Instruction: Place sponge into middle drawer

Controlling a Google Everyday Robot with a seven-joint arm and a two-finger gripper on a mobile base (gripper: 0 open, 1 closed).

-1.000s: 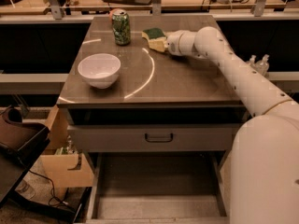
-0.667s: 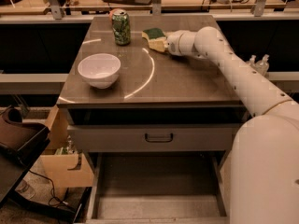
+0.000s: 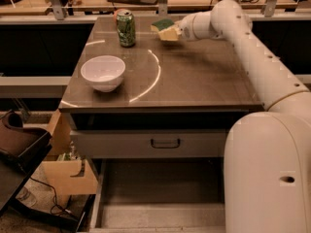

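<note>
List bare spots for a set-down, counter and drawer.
Free: counter right of white bowl, in front of the end effector; whole middle drawer floor. Crowded: back edge, can, sponge at end effector.

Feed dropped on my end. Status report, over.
Gripper over counter far edge, shut on sponge, held above surface. Middle drawer open below. Can and bowl aside, not blocking.

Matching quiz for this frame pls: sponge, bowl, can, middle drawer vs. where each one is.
1 sponge
2 white bowl
3 green can
4 middle drawer

A pulled open, below the tabletop
B front left of the tabletop
C at the gripper, rear of the tabletop
D rear of the tabletop, left of the sponge

Pairs: 1-C, 2-B, 3-D, 4-A
</note>
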